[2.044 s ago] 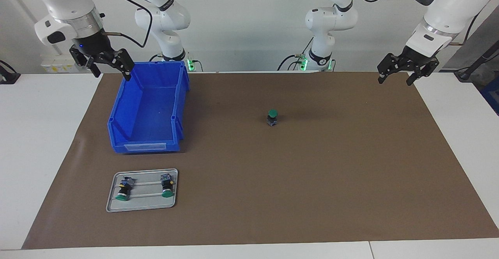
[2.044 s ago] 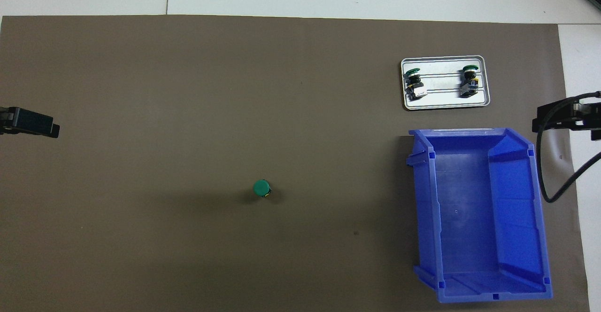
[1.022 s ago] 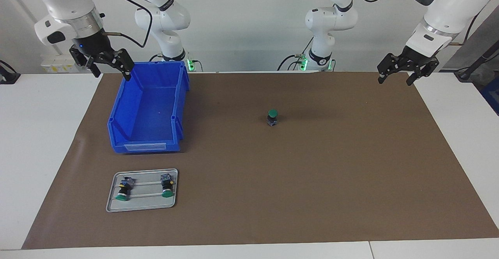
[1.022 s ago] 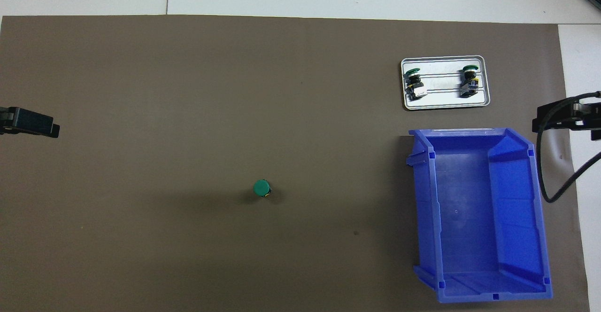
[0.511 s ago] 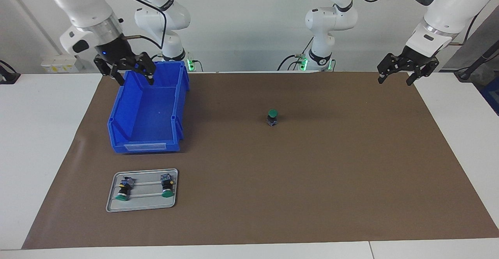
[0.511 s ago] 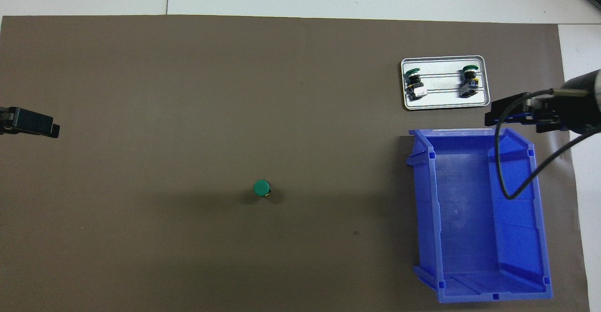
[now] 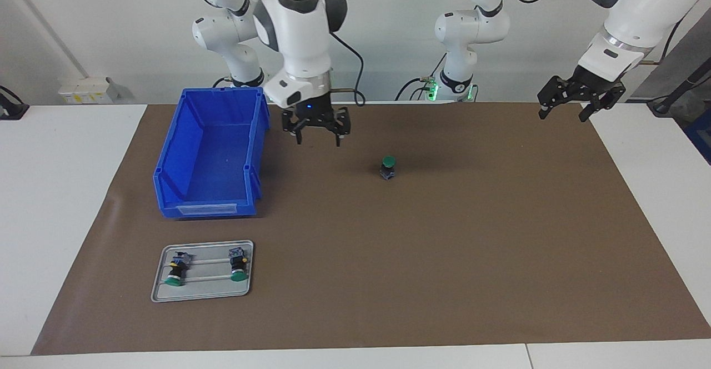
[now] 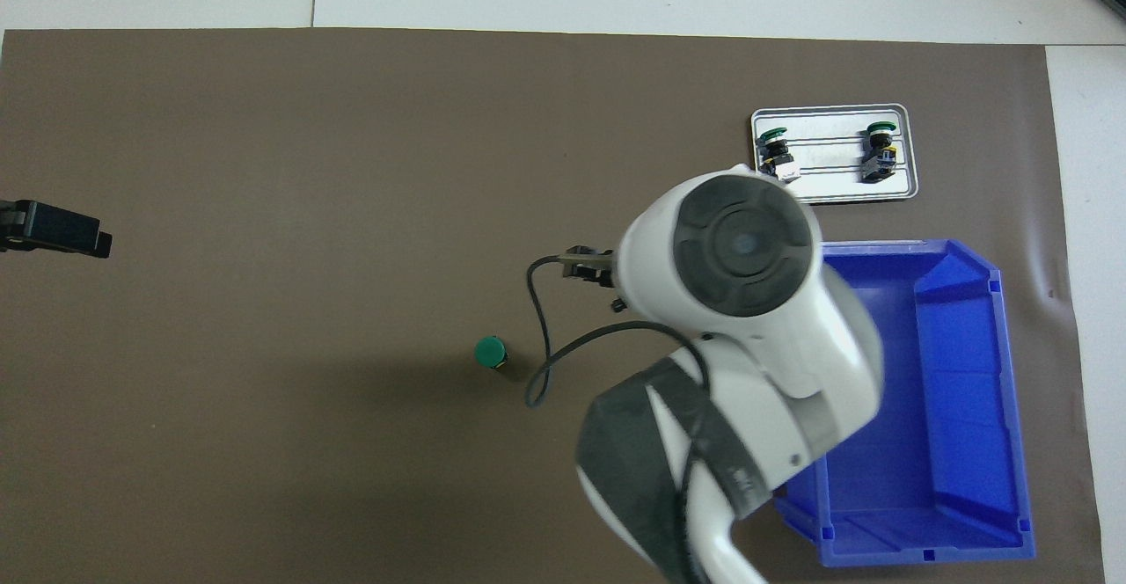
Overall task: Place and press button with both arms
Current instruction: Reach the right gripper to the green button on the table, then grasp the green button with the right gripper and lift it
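The button [image 7: 388,168] stands upright near the middle of the brown mat, green cap up [image 8: 490,352]. My right gripper [image 7: 318,138] hangs open and empty over the mat, between the blue bin and the button, apart from both. In the overhead view the right arm's white body covers most of that gripper; only a black bit of it [image 8: 588,267] shows. My left gripper [image 7: 562,116] waits open and empty above the mat at the left arm's end [image 8: 54,230].
An empty blue bin [image 7: 166,191] sits at the right arm's end of the mat [image 8: 1012,390]. Farther from the robots than the bin lies a grey tray [image 7: 161,297] with two green-capped buttons lying on their sides.
The right arm has swung from outside the bin's corner, across the bin, to the mat beside the button. The left arm and the button have not moved.
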Robot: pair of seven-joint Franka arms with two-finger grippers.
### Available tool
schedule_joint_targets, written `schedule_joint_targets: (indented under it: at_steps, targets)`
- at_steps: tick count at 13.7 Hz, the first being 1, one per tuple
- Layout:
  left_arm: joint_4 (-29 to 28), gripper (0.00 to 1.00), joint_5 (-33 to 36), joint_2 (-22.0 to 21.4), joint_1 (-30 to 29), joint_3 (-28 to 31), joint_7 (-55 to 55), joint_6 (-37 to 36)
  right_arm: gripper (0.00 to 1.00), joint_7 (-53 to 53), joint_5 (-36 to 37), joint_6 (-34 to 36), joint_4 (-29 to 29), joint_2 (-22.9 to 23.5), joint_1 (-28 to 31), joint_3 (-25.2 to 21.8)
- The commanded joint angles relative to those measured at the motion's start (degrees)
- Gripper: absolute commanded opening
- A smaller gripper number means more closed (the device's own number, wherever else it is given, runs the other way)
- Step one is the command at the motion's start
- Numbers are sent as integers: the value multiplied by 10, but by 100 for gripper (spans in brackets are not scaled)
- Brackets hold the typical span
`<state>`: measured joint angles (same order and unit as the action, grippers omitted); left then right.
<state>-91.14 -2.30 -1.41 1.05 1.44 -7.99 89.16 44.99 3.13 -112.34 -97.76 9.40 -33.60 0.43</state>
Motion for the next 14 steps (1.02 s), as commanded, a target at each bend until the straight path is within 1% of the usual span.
schedule_joint_targets:
  at_steps: [1, 3, 5, 6, 8, 10, 14]
  targets:
    - [-17, 100, 8, -16, -3, -4, -1, 1, 100, 95, 21, -53, 16, 71, -58, -3]
    - [-17, 100, 9, -16, -3, -4, -1, 1, 100, 147, 24, -81, 46, 123, -95, -3]
    - [-17, 100, 9, -16, -3, -4, -1, 1, 100, 185, 55, -89, 79, 190, -139, -3]
    - [-17, 100, 9, -16, -3, -4, -1, 1, 100, 192, 70, -115, 82, 203, -139, -3]
    - [-17, 100, 8, -16, -3, -4, -1, 1, 100, 188, 71, -119, 73, 205, -139, -3]
    - [-17, 100, 8, -16, -3, -4, -1, 1, 100, 186, 72, -118, 51, 200, -145, -3]
    - [-17, 100, 8, -16, -3, -4, -1, 1, 100, 182, 73, -118, 38, 197, -150, -3]
